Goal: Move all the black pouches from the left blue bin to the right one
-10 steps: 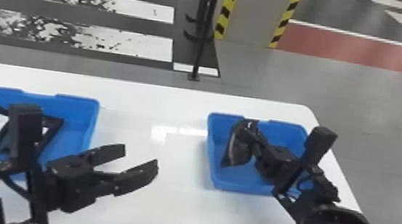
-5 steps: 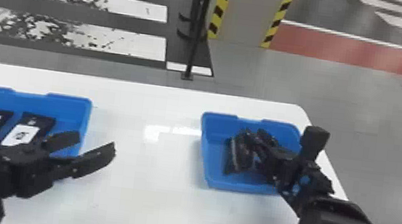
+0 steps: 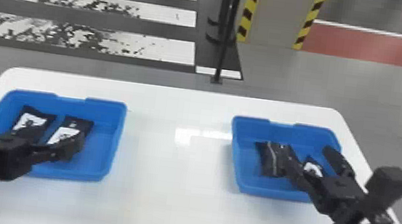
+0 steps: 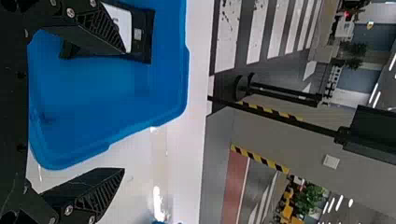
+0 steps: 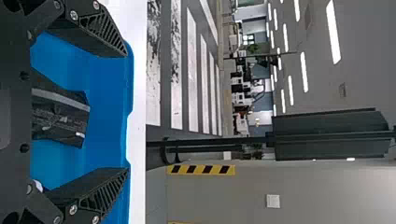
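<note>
"What is happening on your left?"

"My left gripper (image 3: 55, 137) is over the left blue plastic bin (image 3: 103, 138), and its jaws are spread wide apart."

"Which pouches lie in there?"

"Two of them. A flat black pouch with a white label (image 3: 30, 121) lies toward the bin's left wall, and a second white-labelled black pouch (image 3: 78, 124) is just beside it (my own jaws cover part of both in the head view)."

"And on your right?"

"My right gripper (image 3: 310, 158) is over the right blue plastic bin (image 3: 246, 159), jaws also spread apart. A black pouch with a pale strip across it (image 3: 273, 159) lies in that bin (whether one of my jaws touches it, I cannot tell). Another black pouch, showing a white label (image 3: 314, 168), is partly hidden behind my jaws."

"What are the bins standing on?"

"A white bench with rounded corners (image 3: 165, 189), the two bins well apart. Beyond it stands a slim black pole (image 3: 224, 50), with a black-and-white striped crossing (image 3: 167, 49) on the floor beside it."
</note>
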Robot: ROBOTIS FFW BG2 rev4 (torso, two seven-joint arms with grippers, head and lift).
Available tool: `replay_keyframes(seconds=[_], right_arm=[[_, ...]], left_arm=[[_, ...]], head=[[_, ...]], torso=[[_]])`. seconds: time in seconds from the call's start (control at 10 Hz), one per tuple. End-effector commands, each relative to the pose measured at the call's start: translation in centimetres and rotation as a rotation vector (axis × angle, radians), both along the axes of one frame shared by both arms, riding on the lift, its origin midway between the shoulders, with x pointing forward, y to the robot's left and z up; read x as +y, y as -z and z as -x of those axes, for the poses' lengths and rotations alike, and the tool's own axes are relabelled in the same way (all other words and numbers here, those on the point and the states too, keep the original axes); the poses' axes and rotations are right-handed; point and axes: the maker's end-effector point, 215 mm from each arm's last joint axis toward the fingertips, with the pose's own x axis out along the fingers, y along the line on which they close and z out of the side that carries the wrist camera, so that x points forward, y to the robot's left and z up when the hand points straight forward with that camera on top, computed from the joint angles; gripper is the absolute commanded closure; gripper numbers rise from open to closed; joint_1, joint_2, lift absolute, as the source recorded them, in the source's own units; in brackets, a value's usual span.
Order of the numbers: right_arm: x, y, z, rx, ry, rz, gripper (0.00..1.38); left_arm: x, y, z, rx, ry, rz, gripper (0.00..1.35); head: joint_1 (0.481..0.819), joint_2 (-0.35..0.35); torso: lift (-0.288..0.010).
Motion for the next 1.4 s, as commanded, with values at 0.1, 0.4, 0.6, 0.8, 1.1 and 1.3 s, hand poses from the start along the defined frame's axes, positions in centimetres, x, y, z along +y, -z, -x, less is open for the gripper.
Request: replay_keyframes(seconds=[0.1,0.4,0.6,0.8,1.1,1.3], right_arm=[[2.9,-4.1,5.7,-0.089,-0.023,-0.018,0.13],[6.1,-7.4,9.5,-0.128,-0.063,-0.093,0.13],[8.0,-7.4,10.3,-0.118,-0.085,-0.173,0.13],[9.3,-7.2,10.4,-0.107,-0.103,-0.225,0.14],[9.9,-6.7,10.5,-0.089,-0.113,-0.258,0.14],[10.3,-6.4,10.6,-0.076,-0.117,-0.283,0.14]], left_arm=[[4.0,0.1,-0.9,0.023,-0.079,-0.065,0.15],[7.1,3.2,-1.3,0.113,-0.142,-0.1,0.15],[8.6,5.6,-2.2,0.188,-0.169,-0.124,0.16],[9.2,7.1,-5.3,0.211,-0.178,-0.14,0.16],[6.9,8.3,-7.2,0.239,-0.136,-0.127,0.16],[6.5,10.6,-7.0,0.309,-0.134,-0.11,0.16]], head=[[0.695,-0.017],[0.695,0.075],[0.695,0.139],[0.695,0.175],[0.695,0.181],[0.695,0.166]], torso=[[-0.14],[-0.14],[-0.14],[-0.14],[-0.14],[-0.14]])
